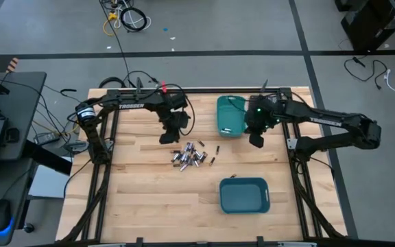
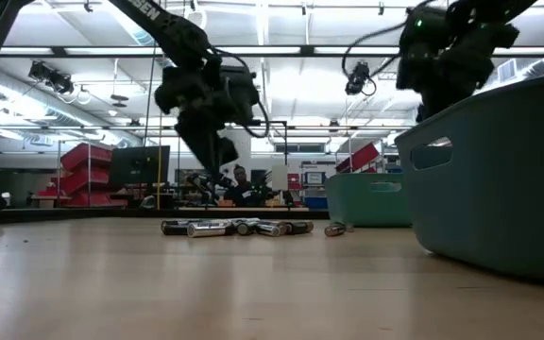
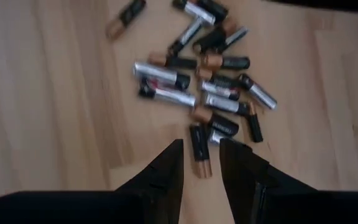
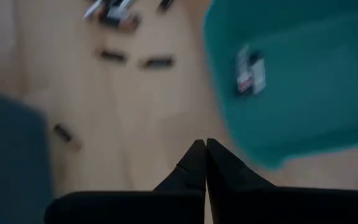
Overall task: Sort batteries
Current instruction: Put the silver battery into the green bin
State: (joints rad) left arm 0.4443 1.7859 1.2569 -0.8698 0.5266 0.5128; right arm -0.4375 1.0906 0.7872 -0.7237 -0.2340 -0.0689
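- Nearest the table's front edge: teal rectangular plastic bin, resting flat on the pale wooden plank tabletop; contents not discernible from above.
- Mid-table: heap of small cylindrical batteries, silver-grey and black with copper ends, touching and crossing one another; a few strays lying just beside the heap toward the right.
- Hard, smooth, round metal cans: rigid, not fragile, light singly, but prone to rolling and to slipping along their length; best pinched across the middle of the barrel, fingers square to the axis, starting with a cell at the heap's edge.
- Hovering over the heap's rear-left edge: left gripper, jaws parted with nothing between them, one copper-tipped black cell lined up in the gap below.
- Farther back: right gripper, jaws pressed together and empty, hanging beside the second teal plastic bin at the rear edge.
- Inside that bin: at least one item with a label, too blurred to identify.
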